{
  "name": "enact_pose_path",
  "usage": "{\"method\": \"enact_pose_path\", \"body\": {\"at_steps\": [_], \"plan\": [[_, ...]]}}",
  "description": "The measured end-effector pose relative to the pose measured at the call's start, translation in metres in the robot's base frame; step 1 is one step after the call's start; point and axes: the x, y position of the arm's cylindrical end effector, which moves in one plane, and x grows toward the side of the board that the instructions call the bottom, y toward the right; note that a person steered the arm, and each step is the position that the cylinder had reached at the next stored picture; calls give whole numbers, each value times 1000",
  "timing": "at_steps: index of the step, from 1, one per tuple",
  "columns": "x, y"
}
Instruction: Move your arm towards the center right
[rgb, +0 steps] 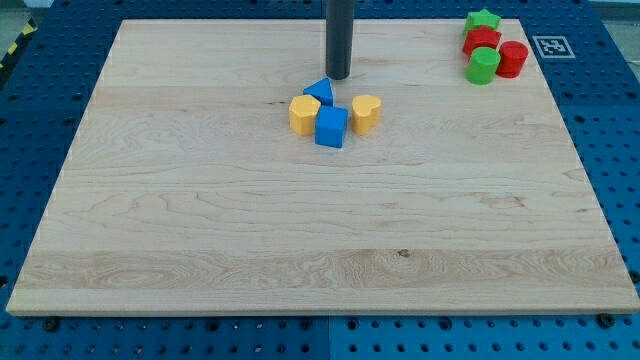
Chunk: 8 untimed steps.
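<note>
My tip (338, 77) is the lower end of a dark rod that comes down from the view's top, near the middle. It stands just above and to the right of a blue triangular block (319, 92). Below that lie a yellow hexagonal block (304, 114), a blue cube (331, 127) and a yellow heart-shaped block (366, 113), all close together. At the view's top right sit a green star block (483, 20), a red block (481, 41), a green cylinder (483, 66) and a red cylinder (513, 59).
The wooden board (300, 230) lies on a blue perforated table (30, 130). A black-and-white marker tag (549, 46) sits off the board's top right corner.
</note>
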Motion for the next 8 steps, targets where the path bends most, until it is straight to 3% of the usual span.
{"method": "enact_pose_path", "body": {"at_steps": [6,7,8], "plan": [[0,0],[0,20],[5,98]]}}
